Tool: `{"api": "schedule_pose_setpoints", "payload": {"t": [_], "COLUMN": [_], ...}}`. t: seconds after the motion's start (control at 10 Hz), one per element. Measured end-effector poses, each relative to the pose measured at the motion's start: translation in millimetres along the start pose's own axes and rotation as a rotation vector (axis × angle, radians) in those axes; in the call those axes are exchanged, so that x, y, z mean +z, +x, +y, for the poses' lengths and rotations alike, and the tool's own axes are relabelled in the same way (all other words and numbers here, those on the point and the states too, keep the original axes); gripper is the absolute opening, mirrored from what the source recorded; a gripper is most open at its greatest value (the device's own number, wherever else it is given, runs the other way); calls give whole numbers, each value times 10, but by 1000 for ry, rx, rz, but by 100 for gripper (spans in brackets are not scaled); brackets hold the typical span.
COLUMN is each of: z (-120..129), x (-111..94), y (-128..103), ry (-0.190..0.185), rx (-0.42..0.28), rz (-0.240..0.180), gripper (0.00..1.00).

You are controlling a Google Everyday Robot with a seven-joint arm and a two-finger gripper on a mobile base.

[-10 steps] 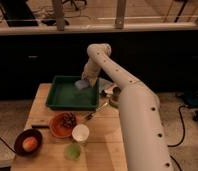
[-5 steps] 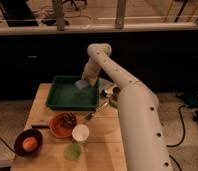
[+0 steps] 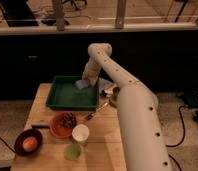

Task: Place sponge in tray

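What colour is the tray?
Dark green tray, in the camera view; the hand is over its far right corner.

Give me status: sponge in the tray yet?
Done: the sponge is over the tray at its far right corner, inside the rim. In hand: the gripper is right at the sponge; release can't be confirmed. Left: sponge lying free on the tray floor, arm pulled clear.
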Motion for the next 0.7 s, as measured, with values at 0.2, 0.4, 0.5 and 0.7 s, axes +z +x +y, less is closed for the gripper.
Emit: {"api": "schedule_pose_setpoints", "payload": {"t": [0.2,0.4,0.5,0.7], "z": [-6,2,5,10], "x": [0,-2,-9,-13], "y": [8,30,48,68], "ry": [1,1,2,3], "rx": [-1,-1,0,0], "rz": [0,-1,0,-1], "gripper": [8,11,19,39]}}
